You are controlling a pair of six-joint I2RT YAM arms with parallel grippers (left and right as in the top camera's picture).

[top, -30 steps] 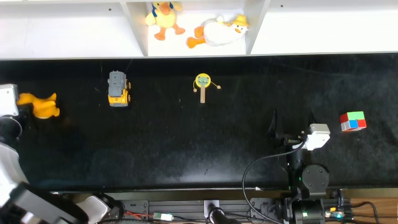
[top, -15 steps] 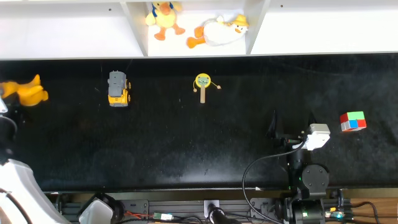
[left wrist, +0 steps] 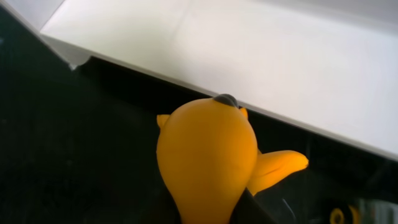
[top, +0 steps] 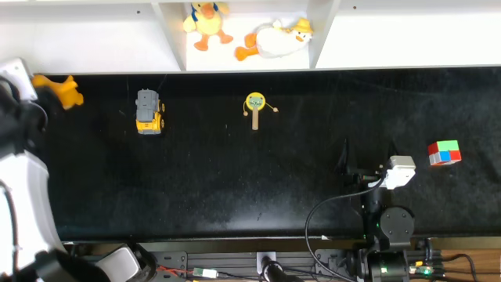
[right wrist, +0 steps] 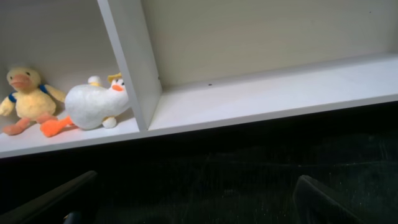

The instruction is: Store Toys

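Transport of the smooth orange animal-shaped toy [top: 61,90] is in progress. The toy sits in the left gripper [top: 41,88], which is clenched on it, at the far left of the black table [top: 235,180]. In the left wrist view the toy [left wrist: 208,158] hangs just in front of the front edge of the white shelf unit [left wrist: 249,56], level with its left compartment.

Over the last second the toy has travelled from a lower spot at the table's left edge up the top view to the shelf edge. The left arm has carried it there. The pick-up is therefore judged complete, and insertion into the compartment is not yet done.

The right gripper [top: 366,160] is held still well above the right of the table with its fingers spread apart and nothing between them.

Three items lie on the table: a yellow-and-grey toy truck [top: 149,111], a green rattle drum on a wooden stick [top: 255,106] and a multicoloured cube [top: 444,152]. The middle compartment holds a yellow plush duck [top: 206,19] and a white plush duck [top: 274,39].
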